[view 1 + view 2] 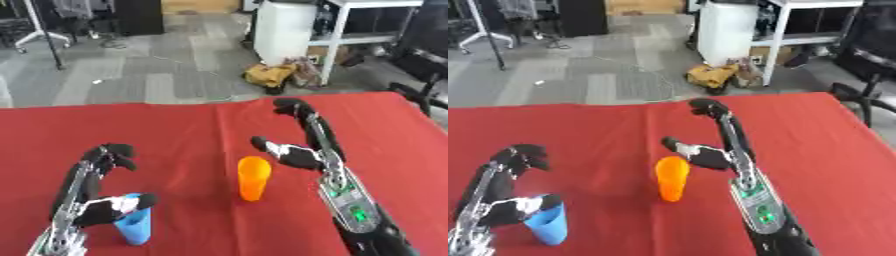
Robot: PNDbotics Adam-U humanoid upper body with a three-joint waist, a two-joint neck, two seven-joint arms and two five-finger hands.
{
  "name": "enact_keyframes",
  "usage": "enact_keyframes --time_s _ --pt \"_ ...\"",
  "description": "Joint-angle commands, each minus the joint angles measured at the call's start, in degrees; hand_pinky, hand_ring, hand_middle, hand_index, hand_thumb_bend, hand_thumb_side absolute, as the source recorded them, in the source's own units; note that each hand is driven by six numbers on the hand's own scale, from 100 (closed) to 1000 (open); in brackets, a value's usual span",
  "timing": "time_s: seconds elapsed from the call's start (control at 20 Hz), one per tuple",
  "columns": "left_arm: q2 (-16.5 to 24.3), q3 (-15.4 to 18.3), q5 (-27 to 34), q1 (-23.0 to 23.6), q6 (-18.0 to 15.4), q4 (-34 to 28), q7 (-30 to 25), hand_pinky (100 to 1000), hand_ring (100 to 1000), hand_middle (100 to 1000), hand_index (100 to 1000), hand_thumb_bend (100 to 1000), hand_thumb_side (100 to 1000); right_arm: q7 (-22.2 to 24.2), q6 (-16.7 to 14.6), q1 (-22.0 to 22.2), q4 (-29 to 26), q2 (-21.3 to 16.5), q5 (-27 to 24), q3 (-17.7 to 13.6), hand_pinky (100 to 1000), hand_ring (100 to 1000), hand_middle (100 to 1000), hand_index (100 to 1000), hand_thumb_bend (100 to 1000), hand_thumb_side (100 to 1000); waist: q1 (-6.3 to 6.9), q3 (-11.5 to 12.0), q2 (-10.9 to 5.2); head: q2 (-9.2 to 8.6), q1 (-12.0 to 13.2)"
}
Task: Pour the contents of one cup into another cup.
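An orange cup (254, 178) stands upright near the middle of the red table (184, 125). Just to its right is my right hand (306, 157), open, with straight fingers pointing away from me and the thumb spread towards the cup's rim; a small gap shows between them. A blue cup (135, 225) stands at the near left. My left hand (98, 210) is beside it on the left, with its thumb held above the cup's rim. Its fingers (110, 154) reach away from the cup with bent tips and hold nothing. What the cups contain cannot be seen.
The red cloth covers the whole table, whose far edge runs across the upper part of the view. Beyond it on the floor are a yellow bag (269, 74), a white cabinet (284, 30) and a white table leg (332, 45).
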Motion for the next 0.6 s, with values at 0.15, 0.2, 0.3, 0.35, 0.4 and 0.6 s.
enact_keyframes --time_s 0.15,0.2,0.3,0.35,0.4,0.6 --pt "2.17 1.38 0.42 2.31 3.33 -5.13 -1.89 681 516 558 683 917 304 -0.69 2.17 0.19 -3.77 -1.28 -2.61 -0.27 815 683 708 740 620 401 -0.04 0.24 -1.09 0.39 0.11" --pt "2.39 1.65 0.52 2.91 4.16 -5.76 -2.12 680 514 556 679 903 304 -0.83 2.46 0.40 -4.03 -1.30 -3.07 -0.35 812 677 701 738 616 398 -0.07 0.32 -1.09 0.40 0.10" --pt "2.57 2.35 1.01 4.28 5.62 -7.23 -2.41 679 509 551 671 894 305 -1.10 2.96 0.82 -4.49 -1.33 -3.88 -0.46 804 661 683 733 603 398 -0.08 0.54 -1.07 0.29 0.19" --pt "2.64 2.67 1.09 4.88 6.22 -7.90 -2.61 677 503 545 666 886 302 -1.25 3.15 1.07 -4.71 -1.34 -4.20 -0.53 800 654 675 729 598 397 -0.08 0.59 -1.05 0.44 0.20" --pt "2.67 2.94 1.07 5.39 6.70 -8.48 -2.83 677 503 545 666 886 302 -1.35 3.33 1.28 -4.89 -1.37 -4.48 -0.56 800 654 675 729 598 397 -0.05 0.63 -1.06 0.57 0.24" --pt "1.93 3.71 0.99 7.28 7.75 -10.12 -3.35 673 489 530 662 877 294 -1.81 3.79 1.86 -5.47 -1.52 -5.34 -0.91 793 641 660 725 589 396 0.17 0.59 -0.85 1.21 0.31"
